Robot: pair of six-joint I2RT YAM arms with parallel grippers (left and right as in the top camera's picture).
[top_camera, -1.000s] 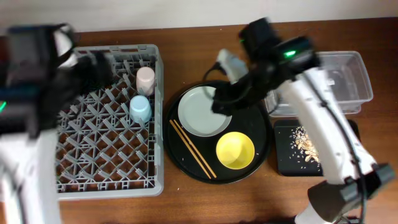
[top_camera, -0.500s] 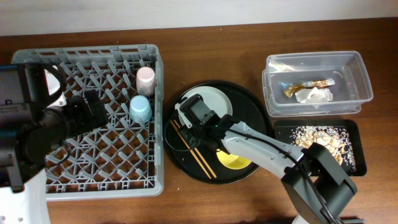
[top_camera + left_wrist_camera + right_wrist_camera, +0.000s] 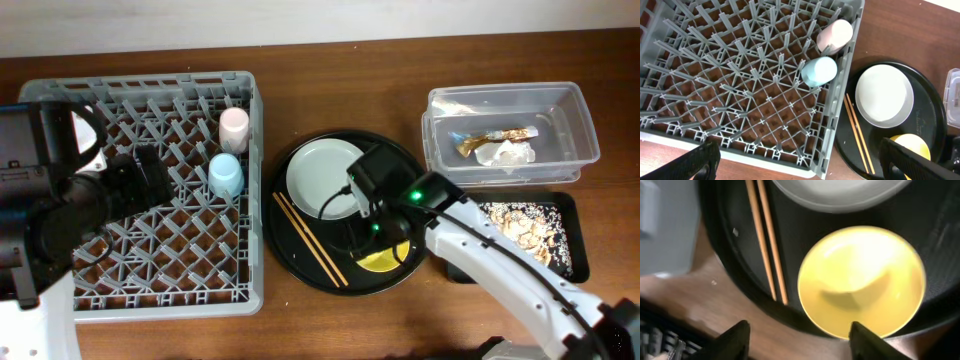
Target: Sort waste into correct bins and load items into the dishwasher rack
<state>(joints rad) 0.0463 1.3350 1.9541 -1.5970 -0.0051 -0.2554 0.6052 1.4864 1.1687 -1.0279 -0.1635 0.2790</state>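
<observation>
My right gripper hangs open over the near rim of the yellow bowl, with nothing between its fingers. The arm hides most of the bowl from above. The wooden chopsticks lie left of it, and the pale plate sits behind. A pink cup and a blue cup stand in the grey dishwasher rack. My left gripper is wide open above the rack. The clear tub holds a foil wrapper and a tissue. Food scraps lie in the shallow black tray.
The plate, bowl and chopsticks all rest on a large round black tray between the rack and the two bins. The left arm's bulk covers the rack's left part. Bare wooden table runs along the front edge.
The right arm swung from over the plate, past the chopsticks, to above the yellow bowl. Its jaws narrowed a little and widened again. The left arm settled over the rack and has held still since.
</observation>
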